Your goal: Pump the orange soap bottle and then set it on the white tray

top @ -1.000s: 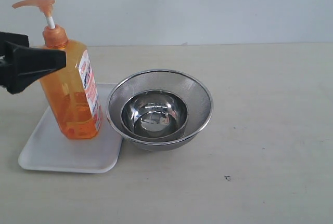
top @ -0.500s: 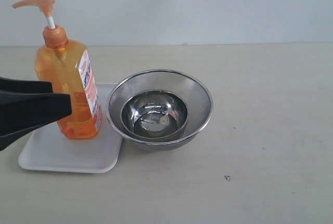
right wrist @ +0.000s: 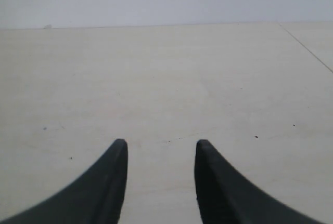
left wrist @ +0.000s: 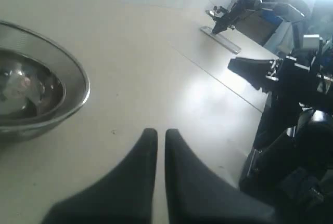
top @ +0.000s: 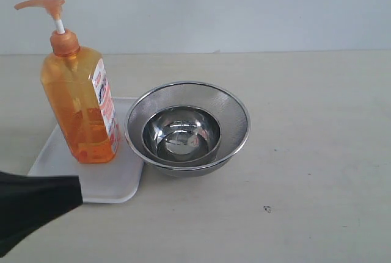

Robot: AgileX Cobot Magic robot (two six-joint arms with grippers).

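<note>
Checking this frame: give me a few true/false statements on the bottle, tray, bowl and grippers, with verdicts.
1. The bottle stands upright on the tray. True.
2. The left gripper is gripping the bottle. False: its jaws are shut on nothing, and it is clear of the bottle.
3. The bowl lies upside down on the table. False: it sits open side up, next to the bottle.
4. The right gripper is open with nothing between its fingers. True.
</note>
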